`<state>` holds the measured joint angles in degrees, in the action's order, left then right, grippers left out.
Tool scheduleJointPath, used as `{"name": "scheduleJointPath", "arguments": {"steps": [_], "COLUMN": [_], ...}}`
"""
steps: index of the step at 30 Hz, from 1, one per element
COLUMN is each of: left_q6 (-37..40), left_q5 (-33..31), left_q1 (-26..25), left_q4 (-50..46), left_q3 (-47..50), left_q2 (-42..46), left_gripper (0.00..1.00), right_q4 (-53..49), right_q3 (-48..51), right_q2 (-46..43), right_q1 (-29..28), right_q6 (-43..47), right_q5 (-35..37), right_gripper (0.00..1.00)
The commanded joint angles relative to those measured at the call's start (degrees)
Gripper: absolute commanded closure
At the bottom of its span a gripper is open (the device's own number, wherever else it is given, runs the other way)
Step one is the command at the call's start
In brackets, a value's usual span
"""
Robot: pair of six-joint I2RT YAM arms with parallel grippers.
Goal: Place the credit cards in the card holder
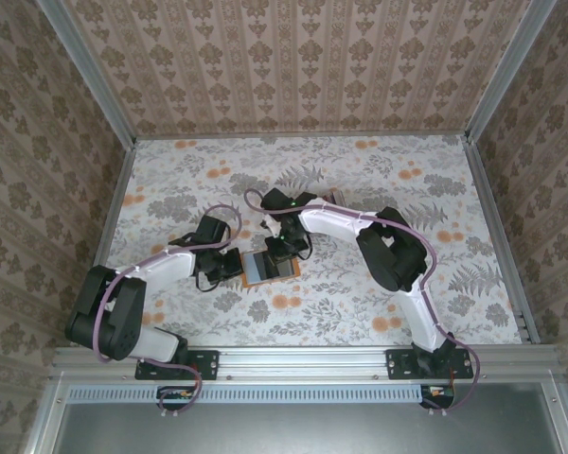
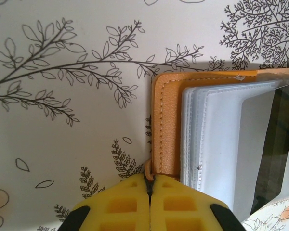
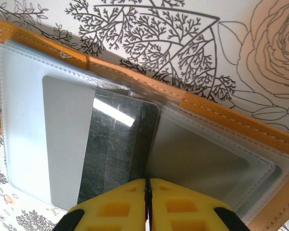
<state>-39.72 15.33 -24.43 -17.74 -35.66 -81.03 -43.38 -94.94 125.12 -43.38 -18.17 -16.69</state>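
Pressed flat together, the yellow jaws of the left gripper (image 2: 149,190) pinch the middle of the card holder's left side, with a sliver of its orange edge caught in the seam between them. The right gripper (image 3: 147,192) is likewise closed tight, its jaws meeting on the near edge of a credit card (image 3: 118,144).

Largest in the scene is the table (image 1: 388,189), covered in a pale floral cloth with orange blooms and grey leaves, and walled on three sides by patterned panels (image 1: 293,66). Across it the left arm (image 1: 161,270) reaches from the near-left corner towards the middle, and the right arm (image 1: 341,225) bends up from the near-right and comes back in from the far side. The wrists stay apart, left of the centre of the table.

Between them, a little nearer than centre, the card holder lies open and flat on the cloth. Its orange cover has pale stitching along the border. A stack of clear plastic sleeves (image 2: 207,144) lies fanned over its inner face, their edges stepped one behind another.

Smallest is the credit card, grey and glossy, one part of it reading pale and the other dark with a streak of glare. It lies over the sleeves, its far end tucked under the lip of a clear pocket and its near end out at the right gripper.
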Motion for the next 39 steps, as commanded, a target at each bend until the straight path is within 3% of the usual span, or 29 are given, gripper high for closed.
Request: {"name": "scheduleJointPath", "arguments": {"steps": [1, 13, 25, 39], "left_q6": [-1.17, -2.27, -0.99, -1.48], "left_q5": [-0.85, -1.02, -3.29, -2.46], "left_q1": [-1.30, -3.50, -2.82, -2.86], "left_q4": [-0.54, 0.00, -2.67, -2.99], "left_q3": [1.78, 1.03, 1.65, 0.29], "left_q2": [-2.34, -3.11, -1.65, -0.48], "left_gripper": [0.94, 0.94, 0.95, 0.95], "right_q4": [0.70, 0.67, 2.10, 4.17], "right_q3": [-1.32, -5.35, 5.48, 5.38], "right_q2": [2.56, 4.35, -4.49, -4.05], "right_q1": [-2.05, -3.82, 2.18, 2.26], "right_q6": [-0.96, -1.56, -0.02, -0.99], "right_q5": [-0.72, -3.44, 0.24, -2.95], "right_gripper": [0.89, 0.89, 0.89, 0.89]}}
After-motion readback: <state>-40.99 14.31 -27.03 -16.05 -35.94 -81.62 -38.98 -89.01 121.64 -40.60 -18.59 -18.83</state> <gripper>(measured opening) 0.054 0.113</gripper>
